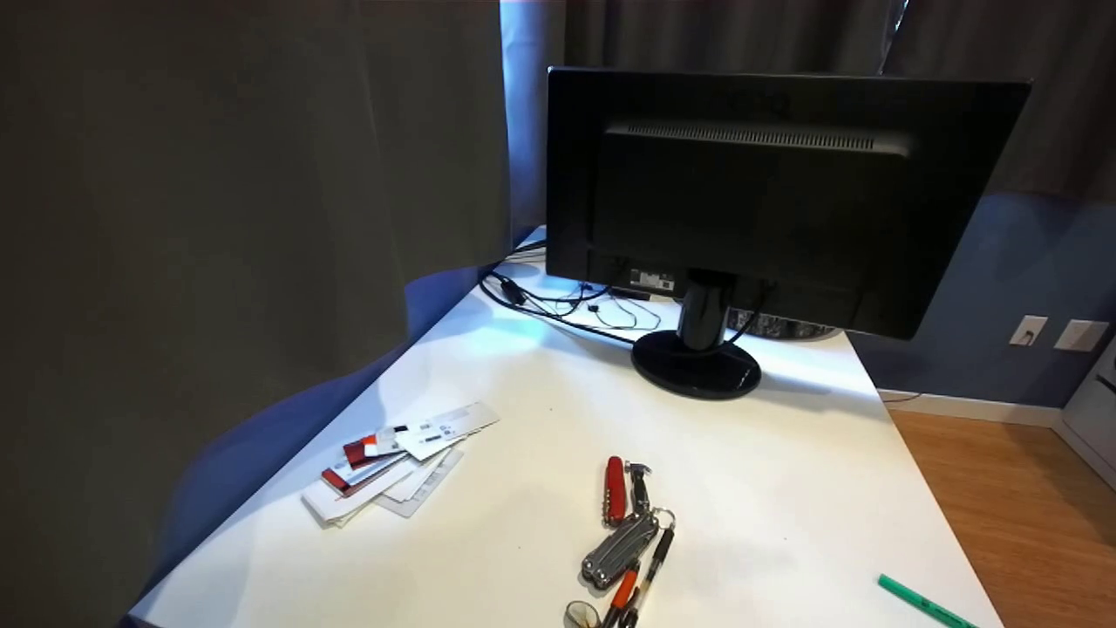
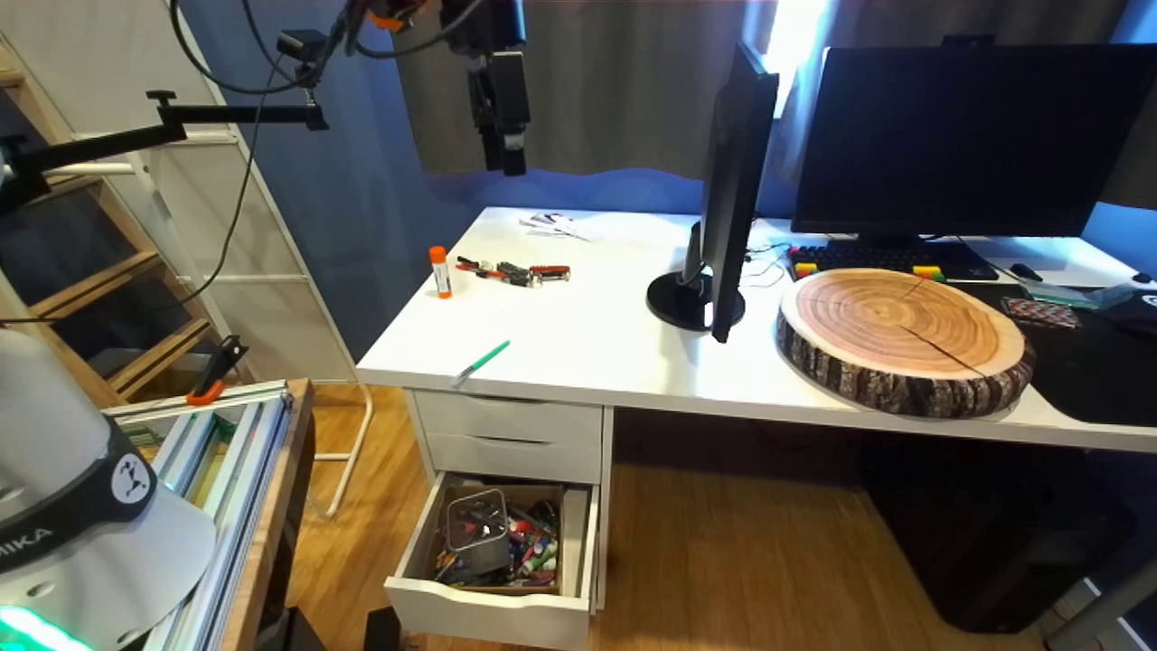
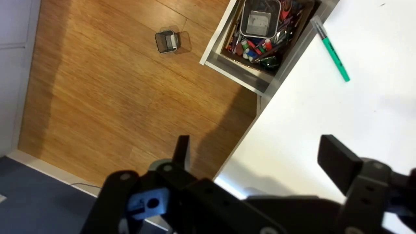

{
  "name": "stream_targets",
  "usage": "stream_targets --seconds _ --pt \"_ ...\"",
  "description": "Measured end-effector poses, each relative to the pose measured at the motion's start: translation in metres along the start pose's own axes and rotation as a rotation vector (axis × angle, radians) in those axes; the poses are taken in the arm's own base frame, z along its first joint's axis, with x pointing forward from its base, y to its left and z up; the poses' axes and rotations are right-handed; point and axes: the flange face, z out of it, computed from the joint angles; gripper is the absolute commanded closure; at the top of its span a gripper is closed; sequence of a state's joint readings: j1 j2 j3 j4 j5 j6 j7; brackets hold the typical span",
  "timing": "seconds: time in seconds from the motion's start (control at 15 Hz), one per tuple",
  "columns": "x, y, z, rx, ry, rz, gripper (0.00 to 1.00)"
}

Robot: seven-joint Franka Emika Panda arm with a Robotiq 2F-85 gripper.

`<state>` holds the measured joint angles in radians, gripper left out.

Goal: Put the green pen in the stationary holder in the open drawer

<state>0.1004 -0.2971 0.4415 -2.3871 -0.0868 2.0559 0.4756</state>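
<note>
The green pen point(image 3: 330, 48) on the white desk point(image 2: 578, 325), fingers point(image 3: 339, 162) spread wide

Only the wrist view showed us a small mesh cup point(image 3: 164, 41) on the wooden floor point(image 3: 130, 97), and only there could we read the gripper point(image 3: 255, 148), its two fingers standing far apart. In an exterior view that also took in an orange-capped glue stick point(image 2: 440, 273) and a log slice point(image 2: 904, 339), the gripper hung high against the curtain point(image 2: 615, 99), and we could not tell the finger spacing from there. An exterior view alone gave us the red pocketknife point(image 1: 615, 490) and folded multitool point(image 1: 621, 549) in clear detail.

We counted one green pen, two monitors point(image 2: 976, 136) and three drawers point(image 2: 511, 418), the upper two pushed in; inside the pulled-out lowest drawer point(image 2: 488, 615) sat one square mesh holder point(image 3: 259, 23) among loose pens and markers point(image 3: 252, 48).

The green pen lay well apart from the gripper, near the desk's front edge, past which its grey see-through cap point(image 3: 319, 26) jutted. In an exterior view its barrel point(image 1: 924, 600) ran out past the lower border. That barrel was thin, straight and bright green, with small dark lettering along the side
</note>
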Motion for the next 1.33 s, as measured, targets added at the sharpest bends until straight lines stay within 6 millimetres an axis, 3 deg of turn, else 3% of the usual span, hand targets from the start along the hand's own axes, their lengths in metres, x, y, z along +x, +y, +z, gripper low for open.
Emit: stream_targets --seconds 0.33,0.53,1.33 --pt "0.023 -0.083 0.048 -0.012 -0.017 -0.269 0.0" --pt "0.035 -0.114 0.071 -0.011 -0.048 -0.375 0.0" --pt "0.044 -0.116 0.073 -0.005 -0.052 -0.39 0.0"
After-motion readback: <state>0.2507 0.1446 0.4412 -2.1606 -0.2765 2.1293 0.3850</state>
